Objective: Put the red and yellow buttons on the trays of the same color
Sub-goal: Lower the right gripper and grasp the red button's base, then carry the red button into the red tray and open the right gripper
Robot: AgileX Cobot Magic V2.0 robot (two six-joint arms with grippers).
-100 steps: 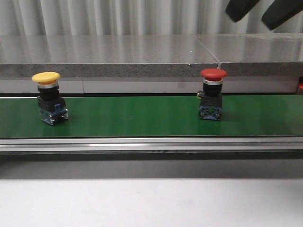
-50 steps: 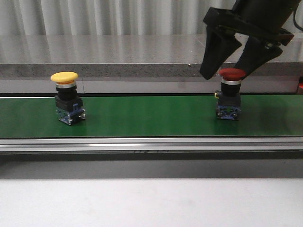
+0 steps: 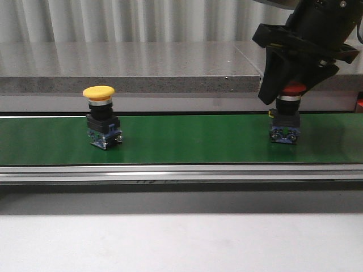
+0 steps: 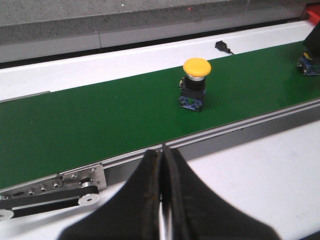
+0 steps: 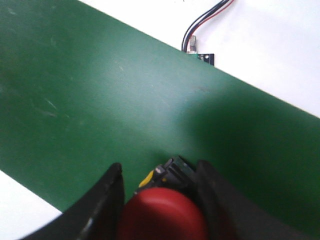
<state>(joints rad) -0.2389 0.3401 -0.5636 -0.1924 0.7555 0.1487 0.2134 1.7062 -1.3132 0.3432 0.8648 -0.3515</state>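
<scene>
Front view shows you the right gripper (image 3: pixel 291 90) lowered over the red button (image 3: pixel 286 116), its fingers spread to either side of the cap; whether they touch it you cannot tell. Your left gripper (image 4: pixel 162 165) has its fingers pressed together, holding nothing. Both buttons stand upright on the green conveyor belt (image 3: pixel 187 139), before a grey stone ledge (image 3: pixel 130 65) and pleated curtain (image 3: pixel 136 20). Since half a second ago, the yellow button (image 3: pixel 101 117) and the red one have ridden rightward, and the gripper has dropped lower.
</scene>
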